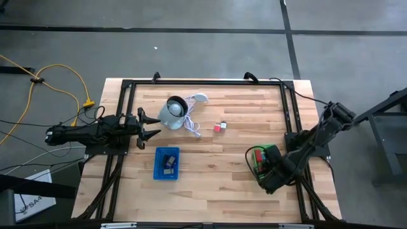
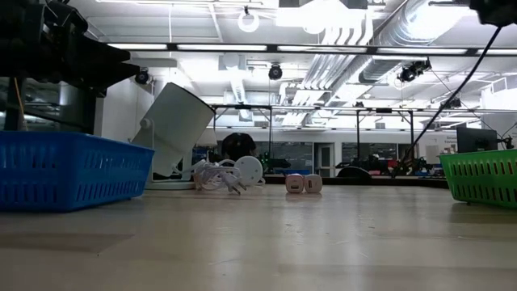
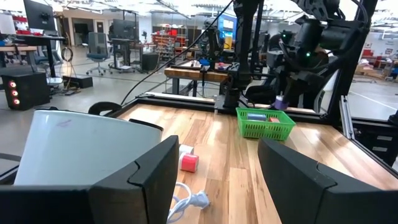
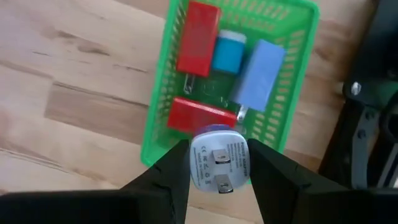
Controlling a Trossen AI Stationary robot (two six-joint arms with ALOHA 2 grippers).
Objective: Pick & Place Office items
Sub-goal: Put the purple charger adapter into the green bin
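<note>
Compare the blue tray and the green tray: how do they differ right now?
The blue tray lies on the table's left part; the green tray lies by the right edge. The right gripper holds a white plug above the green tray; no gripper is at the blue tray. Both are mesh-walled and hold small items.

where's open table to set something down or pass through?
Free: the wide strip of wood between the blue tray and green tray, and the table's near edge below both. Crowded: around the grey-white lamp, its cord and the left gripper. The right gripper, holding a white plug, hangs over the green tray.
</note>
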